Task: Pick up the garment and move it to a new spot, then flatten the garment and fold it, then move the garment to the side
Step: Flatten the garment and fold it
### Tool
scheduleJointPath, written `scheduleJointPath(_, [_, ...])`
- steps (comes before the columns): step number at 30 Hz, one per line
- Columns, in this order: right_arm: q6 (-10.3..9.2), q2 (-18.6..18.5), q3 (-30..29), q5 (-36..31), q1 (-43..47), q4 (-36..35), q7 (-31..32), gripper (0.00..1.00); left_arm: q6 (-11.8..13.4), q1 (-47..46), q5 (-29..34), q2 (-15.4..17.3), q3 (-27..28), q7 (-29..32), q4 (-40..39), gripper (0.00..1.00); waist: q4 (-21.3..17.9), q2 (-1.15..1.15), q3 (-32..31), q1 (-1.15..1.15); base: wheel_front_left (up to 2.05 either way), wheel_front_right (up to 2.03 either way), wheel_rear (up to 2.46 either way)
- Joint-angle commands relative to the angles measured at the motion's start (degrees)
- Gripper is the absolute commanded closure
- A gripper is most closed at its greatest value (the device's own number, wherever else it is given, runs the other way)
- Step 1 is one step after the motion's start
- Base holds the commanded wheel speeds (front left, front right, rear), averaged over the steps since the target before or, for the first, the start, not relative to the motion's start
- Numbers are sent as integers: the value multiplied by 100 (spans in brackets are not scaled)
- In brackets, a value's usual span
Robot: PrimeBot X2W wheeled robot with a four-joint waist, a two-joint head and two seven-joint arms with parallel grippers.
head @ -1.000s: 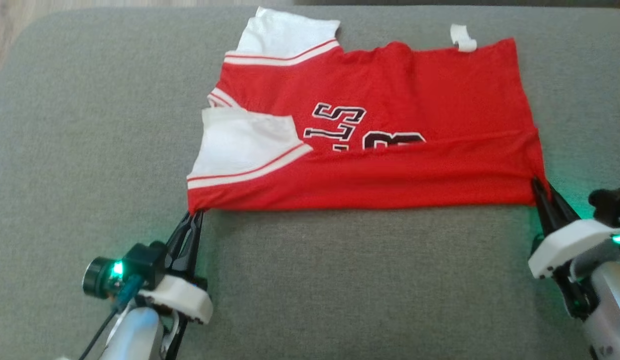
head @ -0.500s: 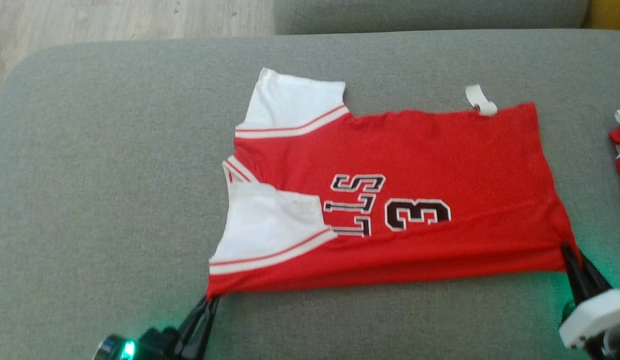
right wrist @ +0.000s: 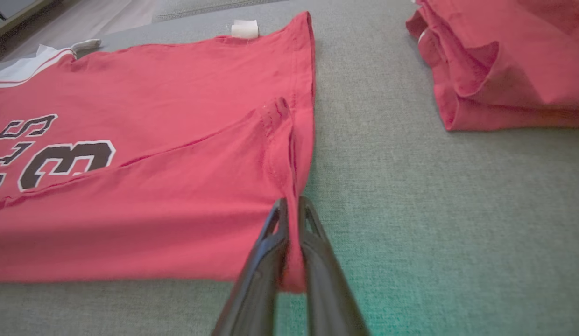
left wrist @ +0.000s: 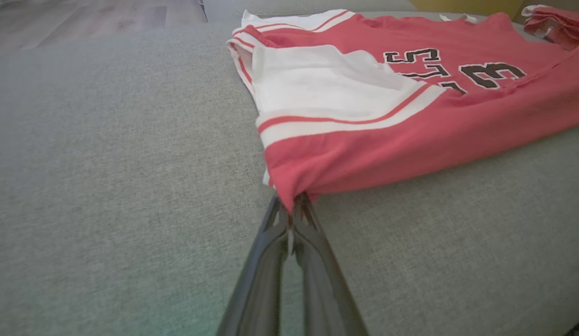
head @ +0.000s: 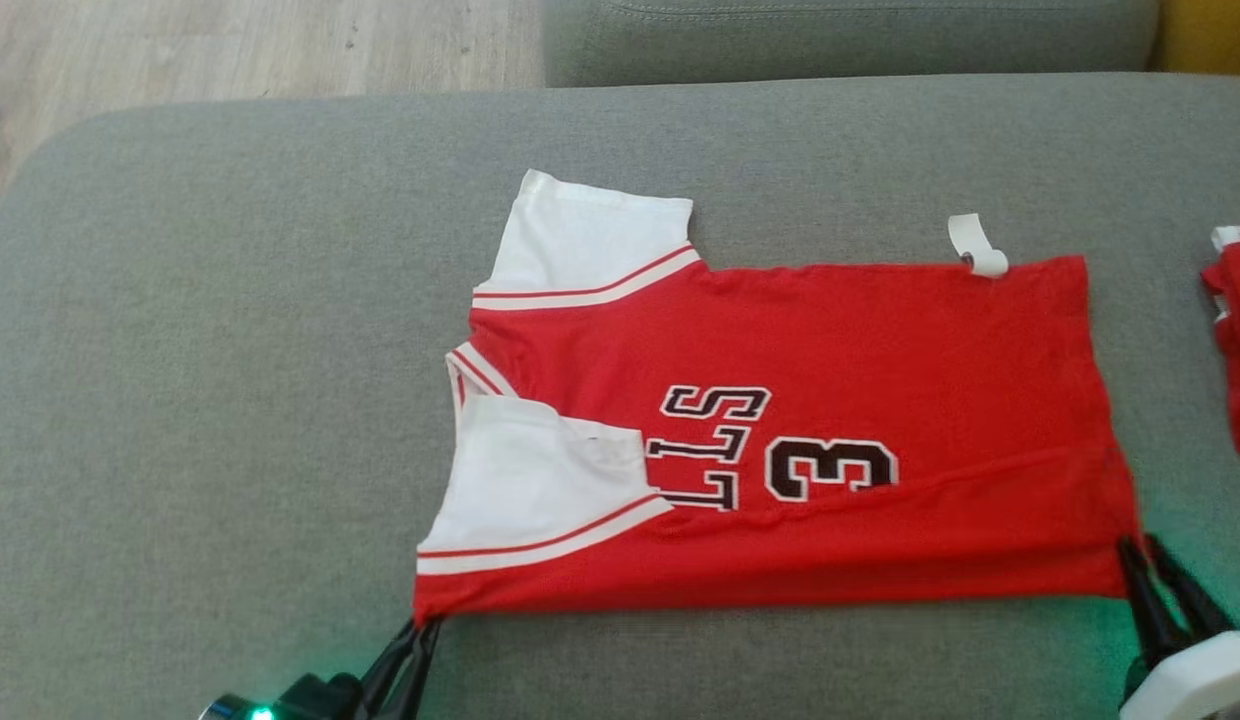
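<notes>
The garment [head: 830, 380] is a red jersey with white sleeves and black lettering, spread sideways on the grey cushion [head: 230, 350]. Its near long edge is folded up over the body as a red band [head: 830, 550], partly covering the lettering. My left gripper [head: 420, 628] is shut on the near left corner of the garment [left wrist: 345, 154]; the pinch shows in the left wrist view, left gripper [left wrist: 293, 205]. My right gripper [head: 1140, 548] is shut on the near right corner, with red cloth of the garment [right wrist: 154, 196] squeezed between the right gripper [right wrist: 293, 205] fingers.
A second red garment [head: 1238, 340] lies folded at the cushion's right edge, also seen close by in the right wrist view as a red pile [right wrist: 504, 70]. Wooden floor [head: 230, 50] lies beyond the cushion at the far left. Another grey cushion [head: 840, 40] sits behind.
The head camera has tilted, so the scene sits lower in the picture. Both grippers keep their hold on the near corners; the folded band now covers less of the lettering than earlier.
</notes>
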Motion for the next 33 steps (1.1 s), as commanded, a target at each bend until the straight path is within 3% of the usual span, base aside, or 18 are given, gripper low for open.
scheduleJointPath(1, [-5, -129, -4, -12, 35, -275, -35, 0, 44, -217, -76, 113, 104, 68, -131, 56, -27, 0, 3, 0, 0, 0, 0])
scheduleJointPath(2, [-5, -126, -11, -11, 52, -328, -41, 0, 38, -242, -76, 122, 69, 105, -139, 0, -35, 0, 4, 0, 0, 0, 0])
scheduleJointPath(6, [-5, -132, -34, -32, 87, -506, -128, 0, 23, -346, -173, 147, 60, 235, -230, 0, -73, 0, -4, 0, 0, 0, 0])
scheduleJointPath(9, [-5, -123, -63, -113, 75, -650, -196, 0, 2, -523, -136, 344, -15, 485, -495, 0, -142, 0, -11, 0, 0, 0, 0])
scheduleJointPath(18, [-5, 104, -47, -397, -204, -1006, -318, 0, -20, -2022, -255, 941, 279, 1910, -1533, 0, -297, 0, 292, 0, 0, 0, 0])
scheduleJointPath(22, [-5, 156, -12, -466, -400, -1110, -285, 0, -41, -3248, -843, 871, 254, 2564, -1170, 0, -353, 0, 644, 0, 0, 0, 0])
scheduleJointPath(25, [-5, 156, 48, -523, -632, -1183, -228, 0, -46, -4218, -1407, 932, -129, 3213, -658, 0, -423, 0, 975, 0, 0, 0, 0])
scheduleJointPath(33, [-5, 205, 286, -612, -1198, -1268, -157, 0, -48, -6160, -2585, 1426, -1127, 4400, 667, 0, -806, 0, 1689, 0, 0, 0, 0])
